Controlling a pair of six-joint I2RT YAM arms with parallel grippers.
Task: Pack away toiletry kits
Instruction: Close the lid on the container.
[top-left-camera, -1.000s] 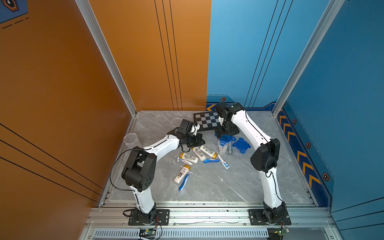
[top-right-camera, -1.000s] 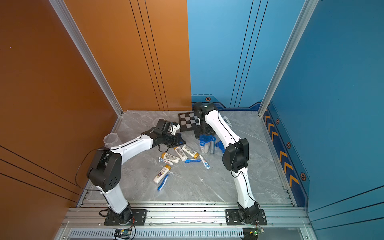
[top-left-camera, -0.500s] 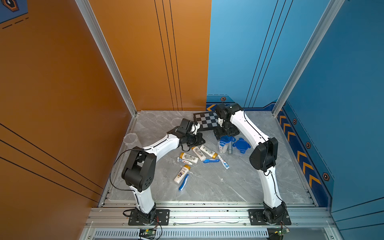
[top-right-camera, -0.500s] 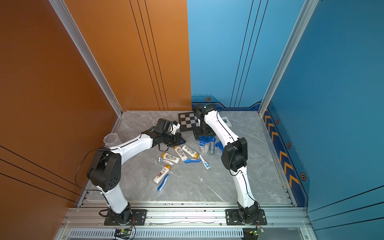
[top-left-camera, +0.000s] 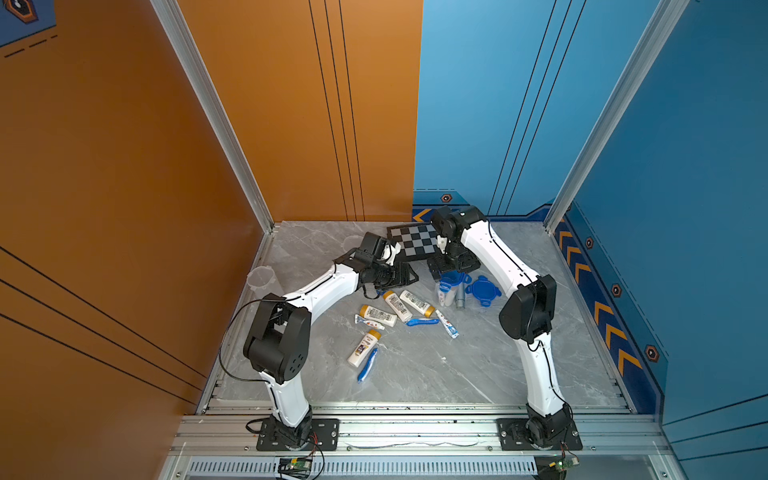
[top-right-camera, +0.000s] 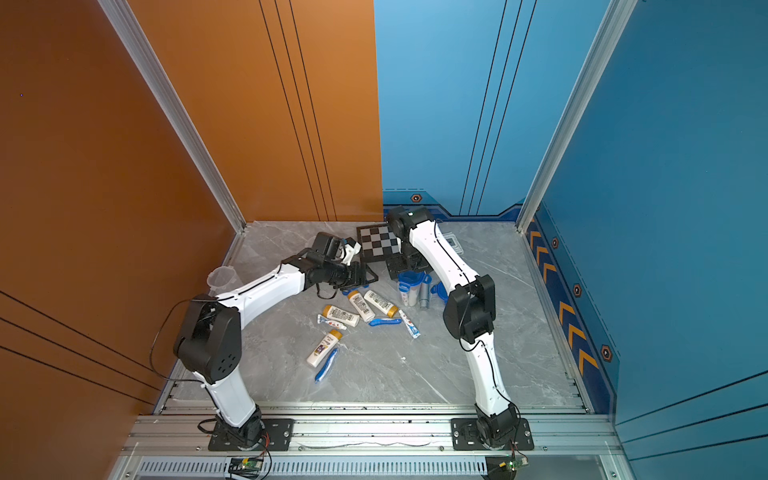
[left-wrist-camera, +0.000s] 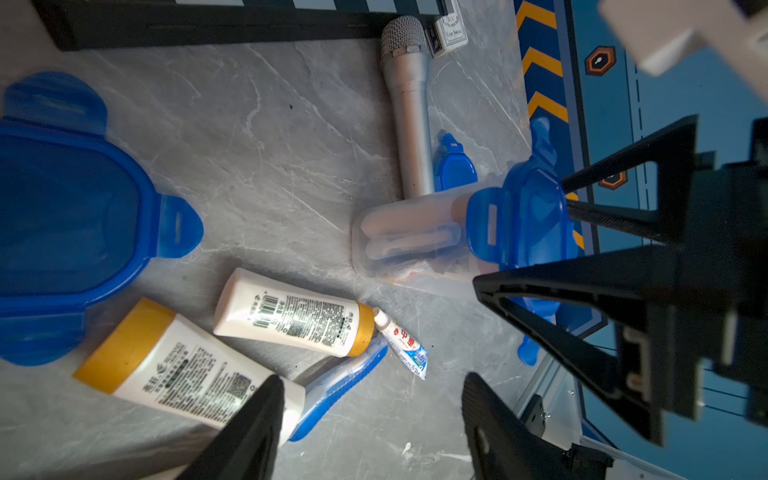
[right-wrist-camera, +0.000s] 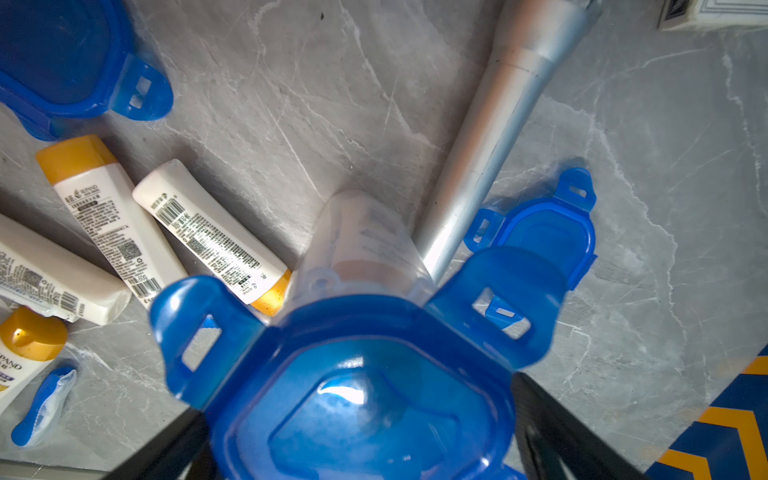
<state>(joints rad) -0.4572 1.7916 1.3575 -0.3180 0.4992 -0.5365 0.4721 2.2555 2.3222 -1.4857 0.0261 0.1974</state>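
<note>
A clear cup (top-left-camera: 446, 292) holding toiletries stands by the chessboard, with a blue four-tab lid (right-wrist-camera: 361, 399) on top. My right gripper (right-wrist-camera: 357, 399) hangs just over it, open, one finger on each side of the lid. My left gripper (left-wrist-camera: 372, 378) is open and holds nothing, low over the floor left of that cup. Several white bottles (top-left-camera: 377, 316) with yellow caps, two blue toothbrushes (top-left-camera: 422, 321) and two toothpaste tubes (top-left-camera: 449, 325) lie loose in the middle. A loose blue lid (top-left-camera: 483, 291) lies right of the cup and another (left-wrist-camera: 70, 216) lies near my left gripper.
A silver microphone (left-wrist-camera: 409, 112) lies against the lidded cup. The chessboard (top-left-camera: 415, 243) lies at the back, with a small card box (top-right-camera: 453, 243) beside it. An empty clear cup (top-left-camera: 262, 278) stands by the left wall. Walls close in three sides.
My left gripper's jaws have spread apart. The right gripper has widened a little and its arm has shifted slightly, staying above the lidded cup.
</note>
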